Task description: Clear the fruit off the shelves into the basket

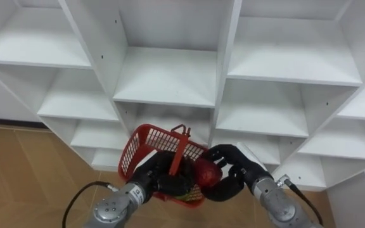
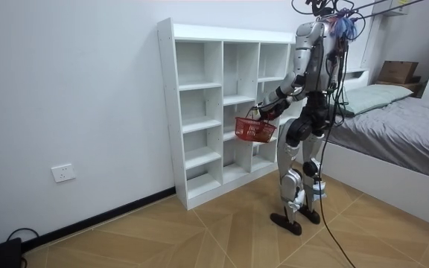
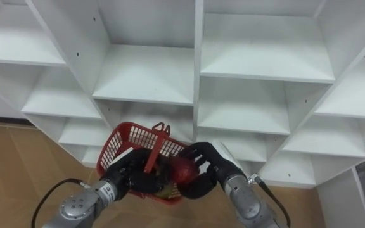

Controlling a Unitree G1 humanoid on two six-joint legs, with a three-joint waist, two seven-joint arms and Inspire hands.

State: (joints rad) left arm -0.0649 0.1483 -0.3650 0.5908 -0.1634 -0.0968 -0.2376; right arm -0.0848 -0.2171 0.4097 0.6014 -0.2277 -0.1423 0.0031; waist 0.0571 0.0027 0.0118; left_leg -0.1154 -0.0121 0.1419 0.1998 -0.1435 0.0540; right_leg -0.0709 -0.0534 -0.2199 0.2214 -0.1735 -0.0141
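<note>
Gripping the red basket (image 1: 146, 143), the left hand (image 1: 163, 182) presents a receptacle, while the right hand (image 1: 234, 172), closed round a red fruit (image 1: 206, 172) at the basket's rim, seems poised to release it.

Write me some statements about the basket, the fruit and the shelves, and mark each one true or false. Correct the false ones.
1. The right hand is curled round a red fruit just at the basket. True.
2. The basket is blue and stands on a shelf. False: it is red, and the left hand holds it up by its handle in front of the shelves.
3. The robot stands facing a white shelf unit. True.
4. The floor is grey carpet. False: it is brown, with a wood pattern.
5. Both hands are shut on something. True.
</note>
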